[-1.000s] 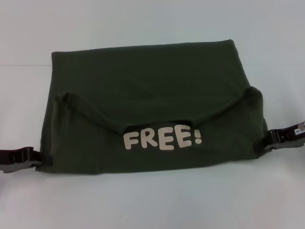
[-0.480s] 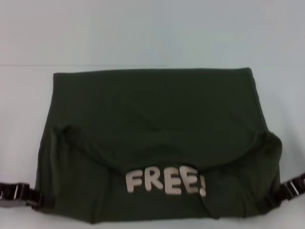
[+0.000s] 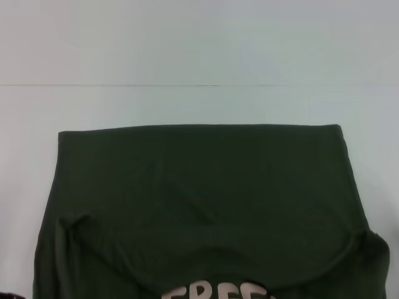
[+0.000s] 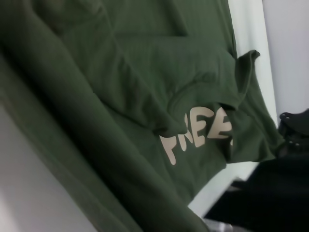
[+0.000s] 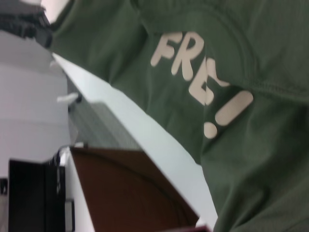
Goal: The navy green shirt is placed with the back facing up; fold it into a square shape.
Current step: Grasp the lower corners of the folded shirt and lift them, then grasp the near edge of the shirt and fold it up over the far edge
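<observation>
The navy green shirt (image 3: 206,199) lies folded on the white table and fills the near half of the head view. Its upper layer is folded over, and the tops of the white "FREE!" lettering (image 3: 215,293) show at the near edge. The lettering also shows in the left wrist view (image 4: 198,133) and the right wrist view (image 5: 198,77). Both grippers are out of the head view, at the shirt's near side corners. The right gripper (image 4: 295,131) shows as a black shape at the shirt's edge in the left wrist view. The cloth hangs in slack folds (image 4: 120,96).
Bare white table (image 3: 187,106) lies beyond the shirt, with a thin seam line (image 3: 187,85) across it. In the right wrist view the table's near edge (image 5: 145,135) runs beside the shirt, with a brown surface (image 5: 130,193) and a black box (image 5: 29,193) below it.
The shirt has slid toward me, its far edge moving down the head view. Both grippers, at its side edges before, have left that view, and the lettering is now mostly cut off.
</observation>
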Controlling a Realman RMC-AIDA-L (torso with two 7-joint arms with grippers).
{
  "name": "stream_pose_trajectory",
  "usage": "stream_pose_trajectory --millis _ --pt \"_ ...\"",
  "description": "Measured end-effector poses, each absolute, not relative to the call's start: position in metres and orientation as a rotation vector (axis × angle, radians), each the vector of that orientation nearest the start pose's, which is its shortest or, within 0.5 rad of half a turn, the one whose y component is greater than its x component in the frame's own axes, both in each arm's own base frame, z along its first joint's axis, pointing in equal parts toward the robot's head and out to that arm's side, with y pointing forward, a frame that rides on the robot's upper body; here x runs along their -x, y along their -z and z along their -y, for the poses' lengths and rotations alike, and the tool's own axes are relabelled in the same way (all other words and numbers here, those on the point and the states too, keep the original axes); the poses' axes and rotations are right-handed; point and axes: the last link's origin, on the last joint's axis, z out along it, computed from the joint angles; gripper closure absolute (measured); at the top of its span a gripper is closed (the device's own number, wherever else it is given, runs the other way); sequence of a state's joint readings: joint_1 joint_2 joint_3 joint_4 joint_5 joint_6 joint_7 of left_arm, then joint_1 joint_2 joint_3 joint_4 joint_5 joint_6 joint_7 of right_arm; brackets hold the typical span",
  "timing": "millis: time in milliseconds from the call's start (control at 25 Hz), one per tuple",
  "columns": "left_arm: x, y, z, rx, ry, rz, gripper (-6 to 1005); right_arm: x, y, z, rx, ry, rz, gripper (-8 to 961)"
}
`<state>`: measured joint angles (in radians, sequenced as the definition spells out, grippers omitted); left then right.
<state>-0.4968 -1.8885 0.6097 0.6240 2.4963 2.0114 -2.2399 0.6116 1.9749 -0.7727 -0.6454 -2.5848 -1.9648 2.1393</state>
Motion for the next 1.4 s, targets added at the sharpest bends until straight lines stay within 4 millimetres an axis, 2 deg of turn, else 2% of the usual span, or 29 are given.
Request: stream_pose_trajectory --millis 160,320,480,640,920,1040,1160,1400 --pt "0.322 -0.064 -0.243 2.61 0.074 2.2 984 -0.296 -0.019 -0.261 2.932 0.291 -1.83 920" --pt "0.321 -0.066 -0.245 2.594 0.112 2.206 984 -0.296 -0.02 -0.262 2.942 0.247 -1.811 920" --pt "0.318 -0.077 -0.257 2.532 0.278 2.183 984 -0.292 -0.023 -0.269 2.923 0.146 -1.807 920" --pt "0.317 -0.087 -0.27 2.447 0.45 2.147 984 -0.29 -0.033 -0.281 2.846 -0.049 -1.824 920" --pt "0.323 -0.096 -0.294 2.219 0.753 2.099 984 -0.299 -0.059 -0.308 2.519 -0.548 -1.93 921" --pt "0.328 -0.096 -0.299 2.102 0.9 2.09 984 -0.306 -0.06 -0.316 2.367 -0.701 -1.965 921" --pt "0.336 -0.092 -0.302 1.962 1.027 2.091 984 -0.313 -0.054 -0.322 2.239 -0.797 -1.985 921" --pt "0.347 -0.079 -0.308 1.775 1.153 2.058 984 -0.328 -0.045 -0.334 2.003 -0.919 -1.94 921"
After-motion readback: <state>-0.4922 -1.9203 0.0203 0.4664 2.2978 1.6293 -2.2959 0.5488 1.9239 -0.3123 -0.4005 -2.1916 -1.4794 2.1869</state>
